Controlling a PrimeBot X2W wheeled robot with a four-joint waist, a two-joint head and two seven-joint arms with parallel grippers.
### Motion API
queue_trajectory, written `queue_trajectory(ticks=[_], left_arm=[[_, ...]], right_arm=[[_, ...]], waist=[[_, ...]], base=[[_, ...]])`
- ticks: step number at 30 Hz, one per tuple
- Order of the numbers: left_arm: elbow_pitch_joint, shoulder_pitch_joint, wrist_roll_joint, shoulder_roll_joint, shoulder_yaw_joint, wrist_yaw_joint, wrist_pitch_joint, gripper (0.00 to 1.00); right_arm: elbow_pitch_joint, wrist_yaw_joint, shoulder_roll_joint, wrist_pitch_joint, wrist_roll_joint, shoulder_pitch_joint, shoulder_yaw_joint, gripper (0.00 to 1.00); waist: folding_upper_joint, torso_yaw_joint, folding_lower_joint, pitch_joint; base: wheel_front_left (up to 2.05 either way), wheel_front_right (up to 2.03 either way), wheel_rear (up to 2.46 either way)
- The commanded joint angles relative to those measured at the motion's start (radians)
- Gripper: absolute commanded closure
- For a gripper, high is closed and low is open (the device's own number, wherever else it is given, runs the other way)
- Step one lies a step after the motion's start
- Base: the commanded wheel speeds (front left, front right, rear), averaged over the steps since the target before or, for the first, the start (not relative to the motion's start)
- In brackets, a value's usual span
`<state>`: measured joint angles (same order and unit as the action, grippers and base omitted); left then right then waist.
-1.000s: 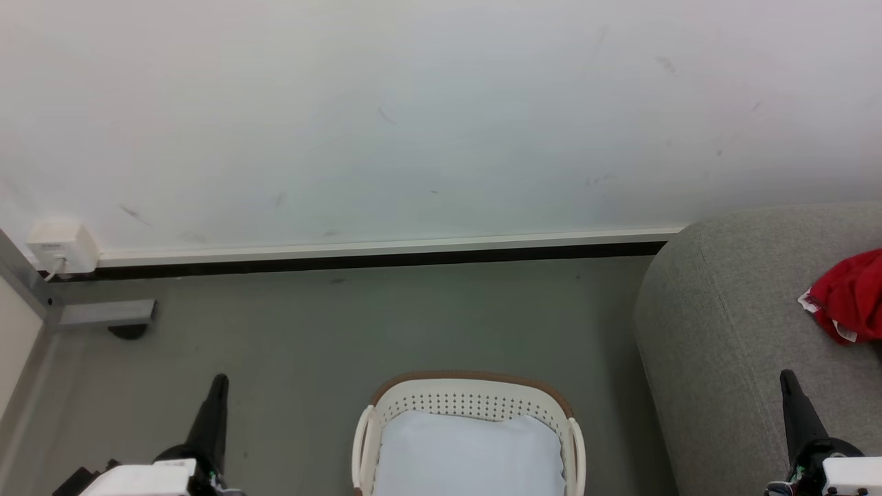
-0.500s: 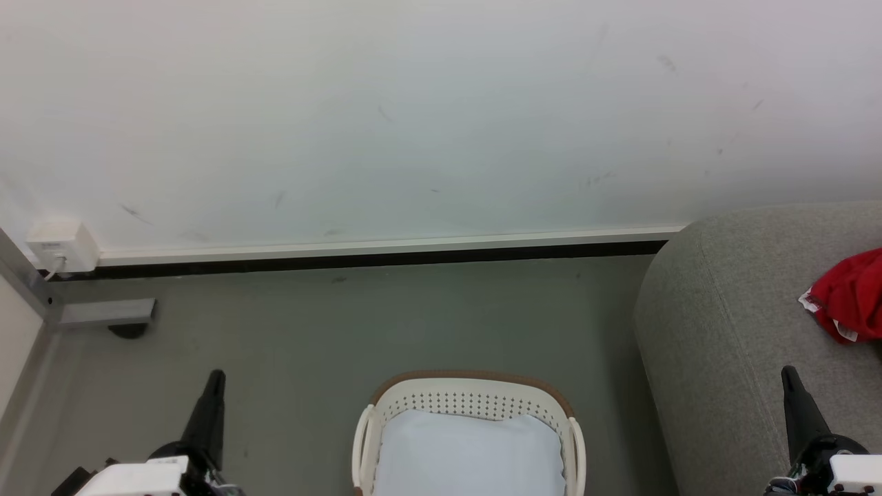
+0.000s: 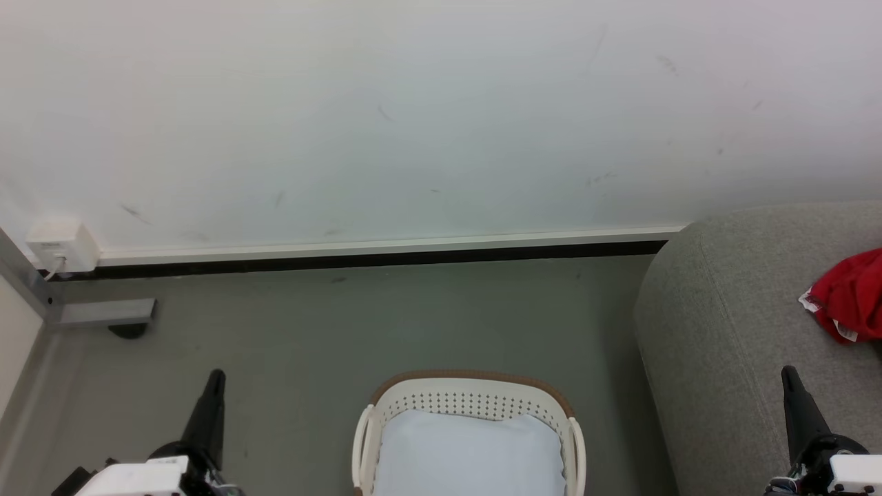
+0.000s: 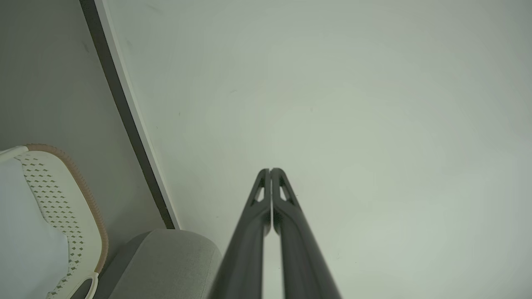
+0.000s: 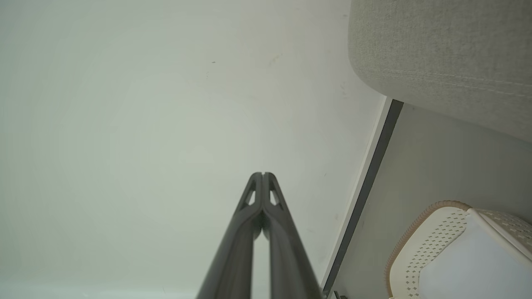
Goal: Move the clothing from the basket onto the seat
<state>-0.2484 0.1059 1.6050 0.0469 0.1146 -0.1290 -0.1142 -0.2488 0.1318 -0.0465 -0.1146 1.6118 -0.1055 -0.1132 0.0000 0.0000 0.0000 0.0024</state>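
Red clothing (image 3: 852, 295) with a white tag lies on the grey seat (image 3: 730, 331) at the right edge of the head view. The white basket (image 3: 468, 399) with a brown rim stands on the floor at bottom centre, and inside it I see a pale bluish-white pad (image 3: 468, 455). My left gripper (image 3: 216, 376) is shut and empty, left of the basket. My right gripper (image 3: 787, 373) is shut and empty, over the seat's front part. In the wrist views each gripper (image 4: 270, 170) (image 5: 262, 174) points at the white wall, with the basket (image 4: 62, 199) (image 5: 428, 241) at the side.
A white wall (image 3: 413, 124) with a dark baseboard (image 3: 372, 260) runs across behind the basket. A white socket box (image 3: 60, 246) and a grey metal foot (image 3: 103, 313) sit at the far left. Grey floor (image 3: 386, 324) lies between the wall and the basket.
Both grippers have barely moved in the head view. Nothing else has changed.
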Motion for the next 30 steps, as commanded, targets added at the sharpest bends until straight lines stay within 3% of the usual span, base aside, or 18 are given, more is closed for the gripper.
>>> queue_trajectory(ticks=[1, 30], left_arm=[[0.003, 0.010, 0.013, 0.006, 0.003, -0.005, -0.004, 1.00], [0.003, 0.010, 0.013, 0.006, 0.002, -0.005, -0.004, 1.00]], right_arm=[[0.005, -0.002, -0.007, -0.003, 0.002, -0.010, -0.004, 1.00], [0.005, -0.002, -0.007, -0.003, 0.002, -0.010, -0.004, 1.00]], waist=[[0.0000, 0.000, 0.0000, 0.000], [0.0000, 0.000, 0.0000, 0.000]], base=[[0.00, 0.00, 0.00], [0.00, 0.00, 0.00]])
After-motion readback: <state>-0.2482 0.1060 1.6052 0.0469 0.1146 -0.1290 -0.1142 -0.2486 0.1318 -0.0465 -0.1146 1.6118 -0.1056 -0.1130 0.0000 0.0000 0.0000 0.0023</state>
